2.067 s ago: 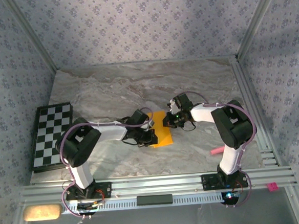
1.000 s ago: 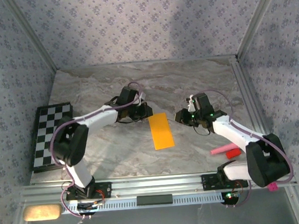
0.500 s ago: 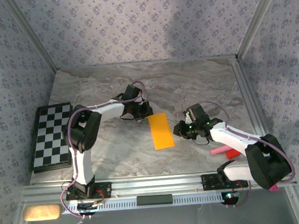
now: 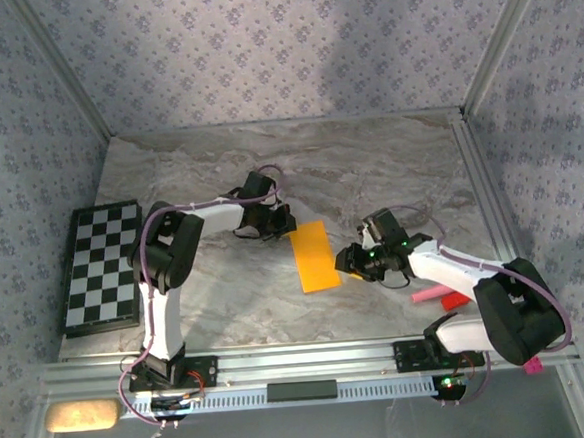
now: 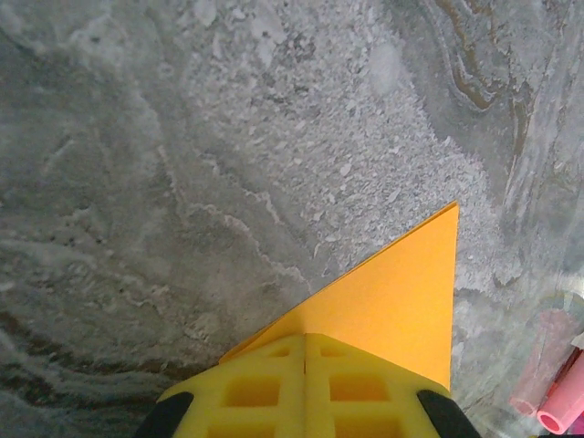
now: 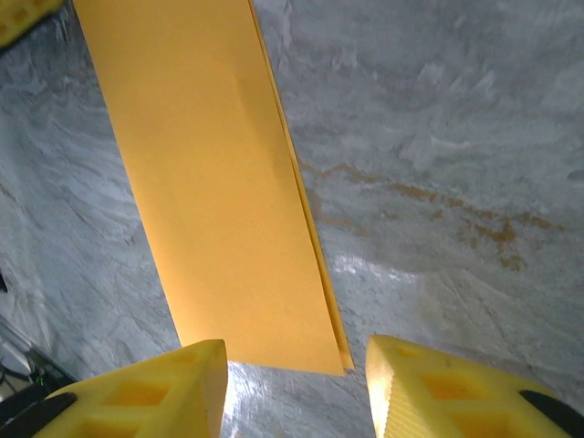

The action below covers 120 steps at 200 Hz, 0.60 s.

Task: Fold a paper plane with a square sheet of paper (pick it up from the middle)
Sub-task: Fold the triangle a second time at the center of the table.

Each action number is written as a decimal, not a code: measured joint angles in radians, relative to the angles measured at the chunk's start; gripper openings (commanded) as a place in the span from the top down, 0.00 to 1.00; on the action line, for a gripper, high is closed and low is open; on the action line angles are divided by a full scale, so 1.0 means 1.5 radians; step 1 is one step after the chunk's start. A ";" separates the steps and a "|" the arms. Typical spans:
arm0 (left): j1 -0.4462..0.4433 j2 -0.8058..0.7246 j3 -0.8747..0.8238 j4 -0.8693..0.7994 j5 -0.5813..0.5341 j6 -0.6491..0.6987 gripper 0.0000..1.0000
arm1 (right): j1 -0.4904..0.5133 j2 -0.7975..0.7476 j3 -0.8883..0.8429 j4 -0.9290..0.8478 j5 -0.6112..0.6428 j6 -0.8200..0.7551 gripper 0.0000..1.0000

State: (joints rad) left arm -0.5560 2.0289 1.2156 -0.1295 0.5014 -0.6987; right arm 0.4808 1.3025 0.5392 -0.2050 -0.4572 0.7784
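Top external view: the orange-yellow sheet of paper (image 4: 315, 257) lies flat near the middle of the marble table (image 4: 368, 164), folded into a narrow strip that runs from far to near. The left gripper (image 4: 278, 223) sits at the strip's far left corner, and the right gripper (image 4: 351, 261) is low beside its near right edge. A chequered board (image 4: 100, 264) lies at the left edge of the table, and a pink stick (image 4: 430, 295) lies near the right arm.

Left wrist view: the left gripper (image 5: 306, 339) has its jaws pressed together with no gap, their tips over the sheet of paper (image 5: 401, 292), whose far corner points away across the table.

Right wrist view: the right gripper (image 6: 297, 351) has its jaws apart, with nothing between them. The near end of the sheet of paper (image 6: 210, 182) lies just ahead of the 2 fingers (image 6: 137, 392), and 2 layers show along its right edge.
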 measured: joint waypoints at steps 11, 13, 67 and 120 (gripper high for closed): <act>0.000 0.000 -0.001 0.002 0.001 0.002 0.94 | 0.000 0.008 0.000 0.002 -0.009 0.000 0.53; 0.000 0.000 -0.001 0.003 0.001 0.002 0.94 | 0.000 0.010 0.000 0.003 -0.012 0.000 0.53; 0.000 0.000 -0.001 0.004 0.002 0.007 0.94 | 0.004 0.039 0.000 0.020 -0.048 0.004 0.56; 0.000 0.000 -0.001 0.004 0.002 0.007 0.95 | 0.004 0.050 -0.003 0.029 -0.058 0.012 0.57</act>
State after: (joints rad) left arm -0.5560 2.0293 1.2144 -0.1230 0.5045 -0.6888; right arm 0.4873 1.3781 0.5354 -0.1612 -0.5442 0.7971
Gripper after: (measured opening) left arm 0.063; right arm 0.431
